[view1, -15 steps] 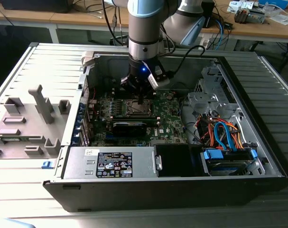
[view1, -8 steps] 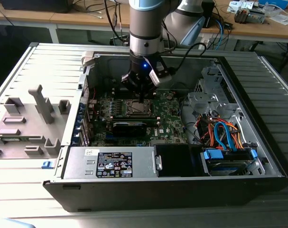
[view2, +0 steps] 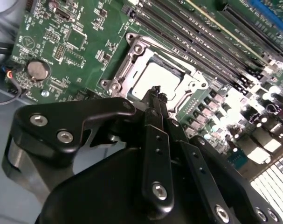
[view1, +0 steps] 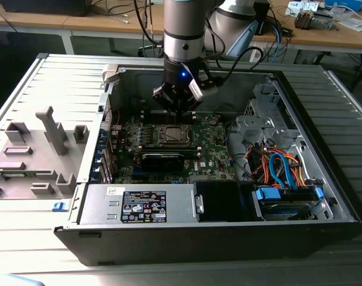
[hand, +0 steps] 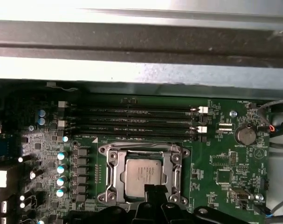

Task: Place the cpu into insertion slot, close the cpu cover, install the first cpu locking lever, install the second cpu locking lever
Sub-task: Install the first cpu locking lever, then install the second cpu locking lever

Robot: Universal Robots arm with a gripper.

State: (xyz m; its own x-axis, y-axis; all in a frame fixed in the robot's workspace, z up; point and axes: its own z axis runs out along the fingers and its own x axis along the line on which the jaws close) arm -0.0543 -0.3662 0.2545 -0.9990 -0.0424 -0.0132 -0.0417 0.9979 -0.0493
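Cpu [hand: 143, 173] sits in the insertion slot [hand: 112, 161], cpu cover [hand: 176, 161] apparently down around it. Levers: state unclear. Tool [view2: 155, 91] hovers just above the chip, fingertips pinched together, holding nothing.

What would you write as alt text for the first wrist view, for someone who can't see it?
A silver-topped cpu sits in the insertion slot of a green circuit board, with the silvery cpu cover framing it. The robot's black claw hangs just over the chip's near edge, and long dark memory slots run beyond the socket.
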